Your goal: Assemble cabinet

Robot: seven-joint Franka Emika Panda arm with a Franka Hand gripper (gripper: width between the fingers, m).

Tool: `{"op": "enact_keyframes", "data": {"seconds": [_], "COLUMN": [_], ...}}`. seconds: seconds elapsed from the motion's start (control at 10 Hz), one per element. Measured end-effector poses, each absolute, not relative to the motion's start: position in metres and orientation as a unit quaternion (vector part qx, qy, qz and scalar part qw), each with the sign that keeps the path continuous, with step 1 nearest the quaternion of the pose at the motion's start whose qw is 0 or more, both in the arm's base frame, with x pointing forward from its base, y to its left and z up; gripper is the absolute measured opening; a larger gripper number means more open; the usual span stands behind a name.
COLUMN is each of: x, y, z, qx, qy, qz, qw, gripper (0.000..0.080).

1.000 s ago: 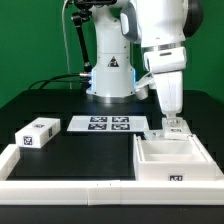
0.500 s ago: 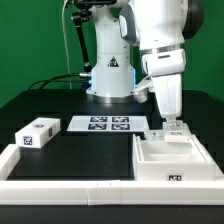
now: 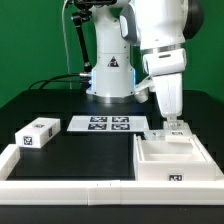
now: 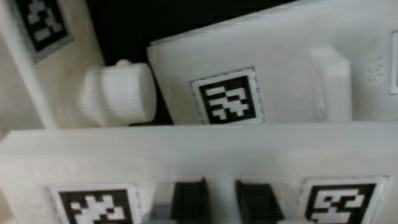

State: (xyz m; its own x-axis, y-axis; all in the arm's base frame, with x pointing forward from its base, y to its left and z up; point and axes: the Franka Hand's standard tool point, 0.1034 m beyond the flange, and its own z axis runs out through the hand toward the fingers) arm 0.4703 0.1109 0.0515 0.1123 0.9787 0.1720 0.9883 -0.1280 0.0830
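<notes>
Exterior view's left first: a small white cabinet block (image 3: 37,133), tagged, lies near the worktop's edge on that side. It sits just inside the low white border rail (image 3: 70,188) that runs along that edge and the front edge. Next, about mid-width and toward the back edge, the marker board (image 3: 105,124) lies flat in front of the arm's base (image 3: 110,72). Farther toward the exterior view's right, the gripper (image 3: 172,124) points straight down at the far wall of the cabinet body (image 3: 170,160). This is a large open-topped white box in the front corner on that side (one tag shows on its front face), well apart from the block. The fingers are pinching something. The wrist view is blurred, showing close white tagged faces, among them a tagged piece (image 4: 222,95) with a round knob at its side.
</notes>
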Motion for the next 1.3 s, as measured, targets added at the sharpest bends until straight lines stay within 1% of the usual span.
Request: {"op": "enact_keyframes", "data": {"seconds": [0.2, 0.5, 0.7, 1.1, 1.3], "x": [0.474, 0.5, 0.519, 0.519, 0.532], "y": [0.11, 0.108, 0.105, 0.105, 0.103], "z": [0.053, 0.058, 0.058, 0.057, 0.057], "qx": [-0.74, -0.737, -0.734, -0.735, -0.734], "qy": [-0.666, -0.672, -0.675, -0.674, -0.675], "qz": [-0.084, -0.062, -0.051, -0.053, -0.06], "qw": [0.029, 0.041, 0.049, 0.049, 0.047], "gripper": [0.007, 0.007, 0.007, 0.007, 0.007]}}
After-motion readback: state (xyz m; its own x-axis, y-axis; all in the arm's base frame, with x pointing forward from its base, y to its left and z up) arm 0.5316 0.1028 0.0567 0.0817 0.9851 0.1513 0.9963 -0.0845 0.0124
